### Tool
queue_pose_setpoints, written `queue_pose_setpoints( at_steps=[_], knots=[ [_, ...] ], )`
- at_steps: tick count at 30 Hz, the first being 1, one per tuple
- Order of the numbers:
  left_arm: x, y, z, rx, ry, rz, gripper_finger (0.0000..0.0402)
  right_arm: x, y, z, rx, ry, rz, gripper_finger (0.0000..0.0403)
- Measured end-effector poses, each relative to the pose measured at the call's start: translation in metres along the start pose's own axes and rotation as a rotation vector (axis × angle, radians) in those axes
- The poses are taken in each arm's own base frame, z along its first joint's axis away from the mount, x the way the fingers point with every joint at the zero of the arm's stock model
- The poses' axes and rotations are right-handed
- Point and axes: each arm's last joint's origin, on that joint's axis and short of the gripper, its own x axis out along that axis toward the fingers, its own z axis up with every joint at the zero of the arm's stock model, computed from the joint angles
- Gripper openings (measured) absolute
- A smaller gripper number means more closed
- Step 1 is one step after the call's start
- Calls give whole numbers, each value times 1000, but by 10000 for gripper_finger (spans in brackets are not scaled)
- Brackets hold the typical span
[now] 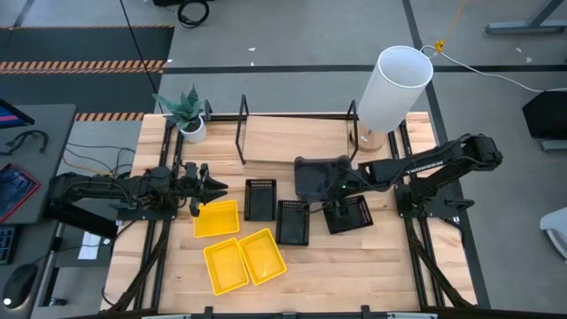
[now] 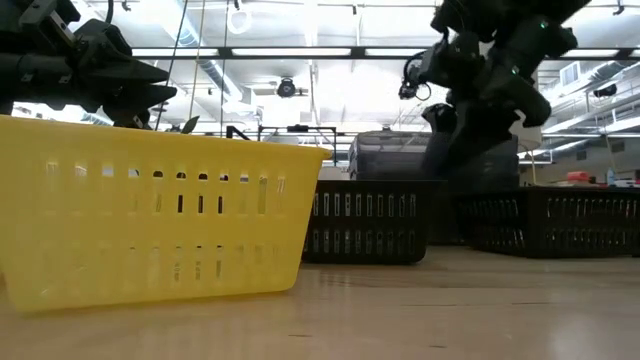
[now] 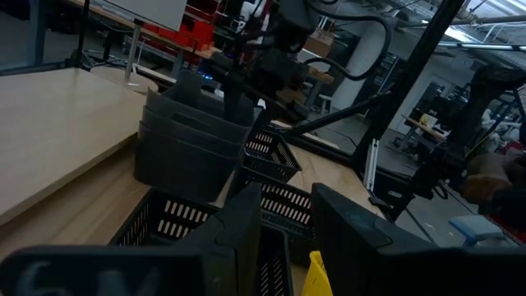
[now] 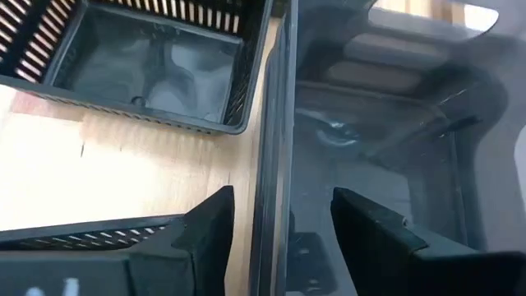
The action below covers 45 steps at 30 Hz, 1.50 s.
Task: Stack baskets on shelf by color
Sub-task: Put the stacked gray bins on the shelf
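A nested stack of smoky grey baskets (image 1: 317, 177) (image 3: 185, 140) stands on the tabletop just before the shelf (image 1: 292, 137). My right gripper (image 1: 342, 188) (image 4: 283, 222) is open and points down. One finger is inside and one outside the stack's long wall (image 4: 275, 148), with a gap on both sides. Three black slotted baskets (image 1: 260, 198) (image 1: 292, 221) (image 1: 352, 213) sit mid-table. Three yellow baskets (image 1: 217, 218) (image 1: 224, 265) (image 1: 262, 254) lie nearer the front. My left gripper (image 1: 209, 188) (image 3: 288, 238) hovers open over the far rim of the first yellow one.
A white cylindrical lamp (image 1: 394, 89) stands at the shelf's right end. A potted plant (image 1: 188, 115) stands at its left end. Black wire uprights (image 1: 244, 128) frame the shelf board. The black baskets crowd the space beside the grey stack.
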Motion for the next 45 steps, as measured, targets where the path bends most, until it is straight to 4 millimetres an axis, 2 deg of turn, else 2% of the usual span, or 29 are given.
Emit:
queue_pose_setpoints(
  at_steps=[9, 20, 25, 34, 45],
  knots=[
    [0, 0, 0, 1, 0, 0, 117, 2, 0, 0, 4, -34, -12, 182],
    [0, 0, 0, 0, 0, 0, 117, -6, -3, 8, 33, 26, -1, 187],
    [0, 0, 0, 1, 0, 0, 117, -7, -2, 4, 55, 78, 5, 187],
    [0, 0, 0, 0, 1, 0, 117, 7, 0, -2, 70, 171, -1, 186],
    [0, 0, 0, 0, 0, -1, 117, -2, -3, 7, 27, 220, -21, 130]
  ],
)
